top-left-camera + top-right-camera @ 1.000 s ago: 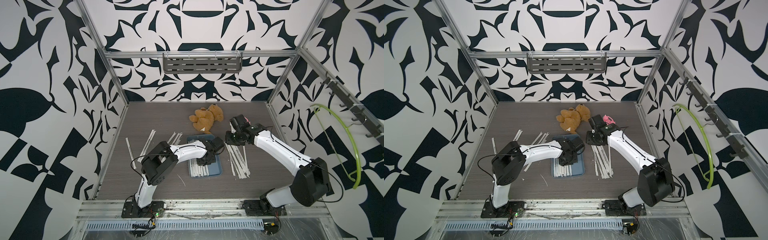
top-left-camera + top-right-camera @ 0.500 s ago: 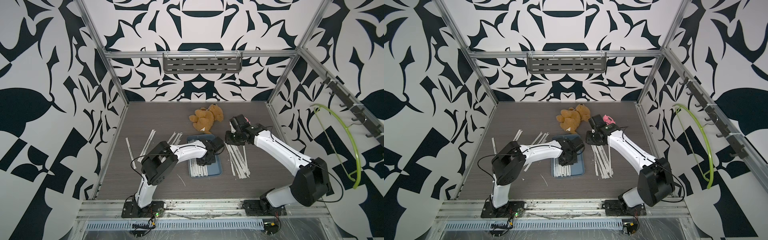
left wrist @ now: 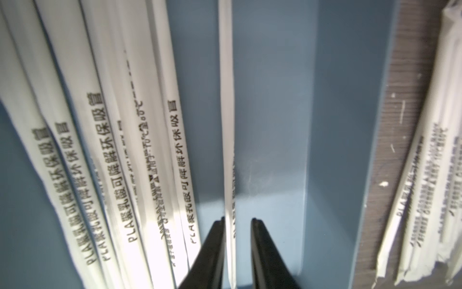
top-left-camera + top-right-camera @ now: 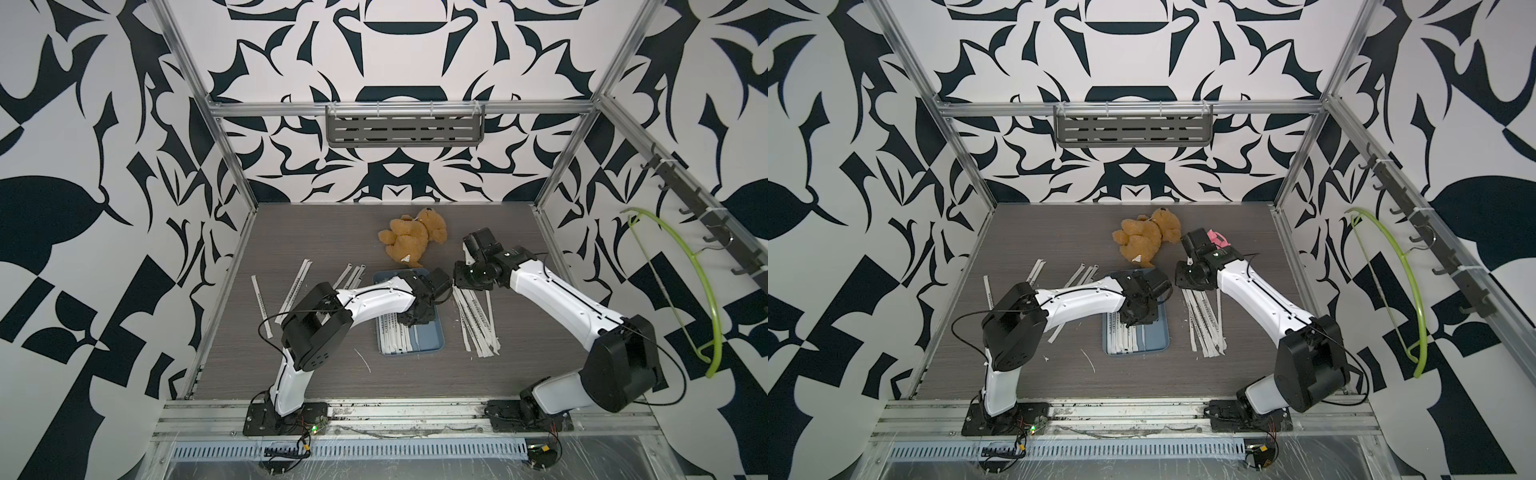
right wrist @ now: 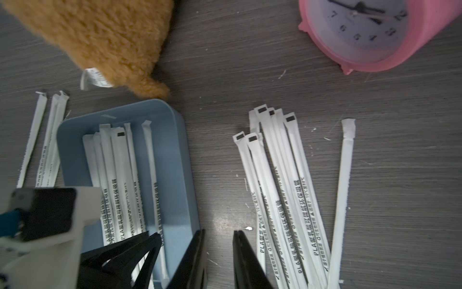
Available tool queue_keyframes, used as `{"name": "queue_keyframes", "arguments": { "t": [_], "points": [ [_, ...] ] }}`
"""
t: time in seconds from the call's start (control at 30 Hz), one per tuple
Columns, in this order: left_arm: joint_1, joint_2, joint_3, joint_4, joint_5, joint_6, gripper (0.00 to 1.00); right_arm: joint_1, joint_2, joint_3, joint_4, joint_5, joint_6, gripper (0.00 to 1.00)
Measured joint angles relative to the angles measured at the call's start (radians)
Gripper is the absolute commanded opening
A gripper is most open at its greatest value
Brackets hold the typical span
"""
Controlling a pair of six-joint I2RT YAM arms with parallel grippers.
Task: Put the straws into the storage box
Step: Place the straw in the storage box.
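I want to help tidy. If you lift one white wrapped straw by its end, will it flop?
Probably not much: the straws lie straight as sticks, though their flat paper ends may bend. They look thin and light, so a nudge would likely scatter them. Flattened wrappers should stop rolling.

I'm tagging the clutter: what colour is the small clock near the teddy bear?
The clock is pink with a white dial, clearest in the right wrist view.

Prob. a robot lab cell: patterned walls (image 4: 395,50), alu frame (image 4: 270,109), rail-mounted arms (image 4: 557,291).
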Motion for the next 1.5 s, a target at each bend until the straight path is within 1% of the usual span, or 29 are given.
{"name": "queue_keyframes", "arguments": {
  "t": [0.17, 0.33, 0.43, 0.53, 0.63, 0.7, 0.8, 0.87, 0.97, 1.1, 1.3, 1.5],
  "points": [
    [0.003, -0.024, -0.003, -0.002, 0.001, 0.006, 0.31, -0.044, -0.003, -0.027, -0.013, 0.001, -0.010, 0.25],
    [0.007, -0.029, -0.005, -0.005, -0.001, 0.020, 0.33, -0.045, -0.003, -0.048, -0.024, -0.002, -0.009, 0.24],
    [0.007, -0.061, -0.005, -0.019, -0.033, 0.051, 0.41, -0.046, -0.003, -0.051, -0.041, 0.002, -0.010, 0.22],
    [0.013, -0.144, -0.013, -0.047, -0.098, 0.096, 0.52, -0.024, -0.003, -0.051, -0.045, 0.011, -0.005, 0.25],
    [0.055, -0.292, -0.087, -0.048, -0.152, 0.143, 0.55, 0.073, 0.006, -0.045, -0.047, 0.029, 0.019, 0.27],
    [0.117, -0.402, -0.168, -0.041, -0.169, 0.172, 0.55, 0.164, 0.038, -0.030, -0.037, 0.028, 0.042, 0.28],
    [0.221, -0.533, -0.302, -0.013, -0.183, 0.210, 0.56, 0.266, 0.123, 0.003, -0.008, 0.026, 0.076, 0.28],
    [0.270, -0.596, -0.386, 0.009, -0.186, 0.229, 0.56, 0.310, 0.187, 0.028, 0.012, 0.023, 0.097, 0.29],
    [0.304, -0.666, -0.497, 0.049, -0.172, 0.241, 0.56, 0.340, 0.275, 0.068, 0.046, 0.008, 0.123, 0.30],
    [0.321, -0.690, -0.577, 0.095, -0.147, 0.242, 0.56, 0.342, 0.354, 0.098, 0.077, 0.003, 0.146, 0.31],
    [0.321, -0.681, -0.594, 0.137, -0.108, 0.238, 0.55, 0.337, 0.400, 0.105, 0.089, 0.002, 0.157, 0.32],
    [0.321, -0.666, -0.594, 0.175, -0.079, 0.224, 0.54, 0.332, 0.444, 0.113, 0.113, -0.019, 0.155, 0.24]
  ]
}}
